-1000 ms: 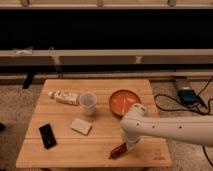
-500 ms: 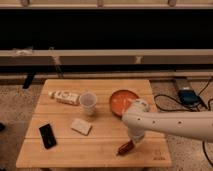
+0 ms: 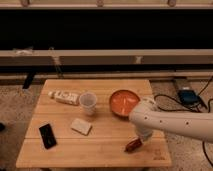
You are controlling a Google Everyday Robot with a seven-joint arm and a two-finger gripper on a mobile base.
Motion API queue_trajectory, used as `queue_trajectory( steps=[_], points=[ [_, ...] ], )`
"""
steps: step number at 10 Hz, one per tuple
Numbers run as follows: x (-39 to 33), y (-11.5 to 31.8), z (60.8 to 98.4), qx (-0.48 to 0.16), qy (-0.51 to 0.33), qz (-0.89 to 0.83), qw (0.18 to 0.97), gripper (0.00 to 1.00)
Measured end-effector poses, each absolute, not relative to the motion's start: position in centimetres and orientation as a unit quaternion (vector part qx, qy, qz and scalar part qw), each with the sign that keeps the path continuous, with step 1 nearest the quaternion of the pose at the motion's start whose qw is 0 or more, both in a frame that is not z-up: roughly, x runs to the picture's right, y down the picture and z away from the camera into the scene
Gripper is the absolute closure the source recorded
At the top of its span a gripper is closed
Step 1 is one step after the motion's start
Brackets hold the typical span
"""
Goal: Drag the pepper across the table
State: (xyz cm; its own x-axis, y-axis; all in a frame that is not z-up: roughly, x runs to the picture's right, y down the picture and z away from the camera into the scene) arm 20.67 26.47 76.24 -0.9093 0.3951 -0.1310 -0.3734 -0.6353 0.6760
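**Spotter:** Dragging the pepper (image 3: 133, 145) comes next. Where is it?

**Operator:** It's on the surface (image 3: 100, 148), in front of the bowl (image 3: 124, 102) and close to the near edge. My tool (image 3: 142, 136) is down between the bowl and the pepper, right at the pepper's back end.

**Spotter:** Is the tool open, closed, or gripping?

**Operator:** I cannot tell. The arm covers it from here, so I can't say whether it has hold of the pepper or only rests against it.

**Spotter:** What worries you?

**Operator:** Mostly the edge. The pepper looks glossy and tapered, so if I only have a light press on it, a sideways pull could make it pivot or squirt out. From where it lies, it would go off the front. My arm also passes just beside the bowl's rim, and a wide sweep could shove the bowl. If I drag away from the bowl toward the phone (image 3: 48, 135), the white block (image 3: 81, 126) lies roughly in my path.
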Motion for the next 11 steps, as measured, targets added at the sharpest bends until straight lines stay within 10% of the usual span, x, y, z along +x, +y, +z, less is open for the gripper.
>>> queue_trajectory(
  steps=[6, 11],
  points=[
    [24.5, 23.7, 77.6, 0.06, 0.368, 0.909, 0.185, 0.23],
    [25.0, 21.7, 79.6, 0.051, 0.355, 0.916, 0.179, 0.2]
  ],
)
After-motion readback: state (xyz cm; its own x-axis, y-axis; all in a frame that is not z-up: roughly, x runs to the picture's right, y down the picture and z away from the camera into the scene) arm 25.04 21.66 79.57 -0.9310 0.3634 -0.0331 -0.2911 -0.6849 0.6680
